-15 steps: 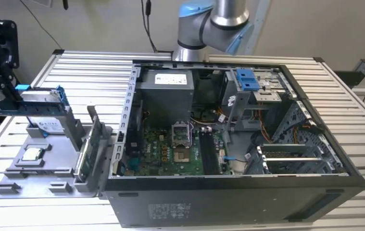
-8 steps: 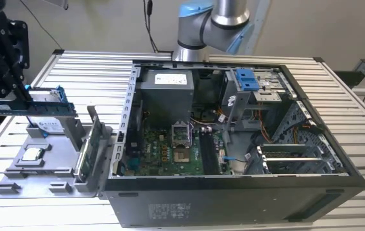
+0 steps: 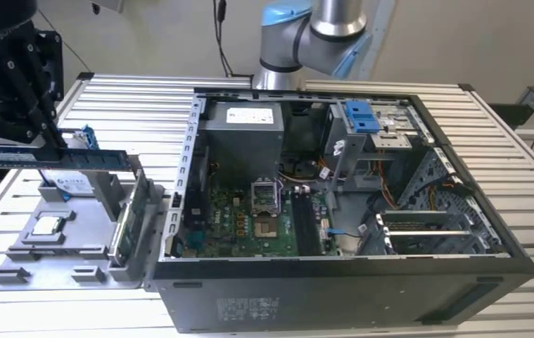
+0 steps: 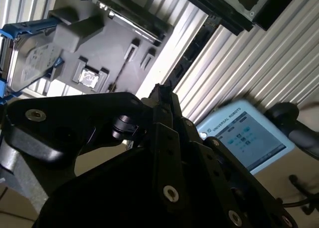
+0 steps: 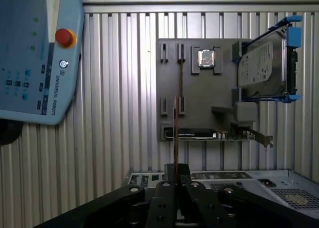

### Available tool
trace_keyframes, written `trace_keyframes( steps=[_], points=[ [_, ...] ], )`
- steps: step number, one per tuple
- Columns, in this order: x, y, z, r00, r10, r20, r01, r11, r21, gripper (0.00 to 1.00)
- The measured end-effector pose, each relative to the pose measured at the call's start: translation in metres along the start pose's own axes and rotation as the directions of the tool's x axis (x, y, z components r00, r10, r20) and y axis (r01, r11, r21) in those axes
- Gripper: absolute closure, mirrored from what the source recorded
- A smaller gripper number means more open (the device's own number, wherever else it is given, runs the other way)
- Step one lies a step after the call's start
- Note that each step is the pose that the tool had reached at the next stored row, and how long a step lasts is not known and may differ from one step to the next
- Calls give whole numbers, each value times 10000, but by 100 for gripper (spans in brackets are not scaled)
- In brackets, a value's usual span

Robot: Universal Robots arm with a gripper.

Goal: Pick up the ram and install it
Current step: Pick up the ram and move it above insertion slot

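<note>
The ram (image 3: 89, 159) hangs level and edge-up above the tray (image 3: 22, 271), clear of it, pinched near its middle by the gripper (image 3: 53, 144), whose fingers are clamped on it. In the first wrist view it shows edge-on (image 5: 175, 148). Beneath it on the tray are a hard drive (image 3: 70, 186) and a chip (image 3: 47, 225). A green card (image 3: 126, 218) stands upright at the tray's edge, just beside the open case (image 3: 342, 296). A pendant (image 5: 35, 53) lies on the slatted table (image 5: 119, 138).
</note>
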State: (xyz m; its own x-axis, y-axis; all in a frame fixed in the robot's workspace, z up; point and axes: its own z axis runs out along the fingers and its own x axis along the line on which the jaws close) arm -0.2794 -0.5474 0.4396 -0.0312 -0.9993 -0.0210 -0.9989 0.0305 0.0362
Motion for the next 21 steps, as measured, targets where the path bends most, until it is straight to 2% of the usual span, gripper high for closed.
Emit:
trace_keyframes(
  steps=[21],
  points=[
    [-15,-474,-17,10000,2,-3,-2,10000,-96,86]
  ],
)
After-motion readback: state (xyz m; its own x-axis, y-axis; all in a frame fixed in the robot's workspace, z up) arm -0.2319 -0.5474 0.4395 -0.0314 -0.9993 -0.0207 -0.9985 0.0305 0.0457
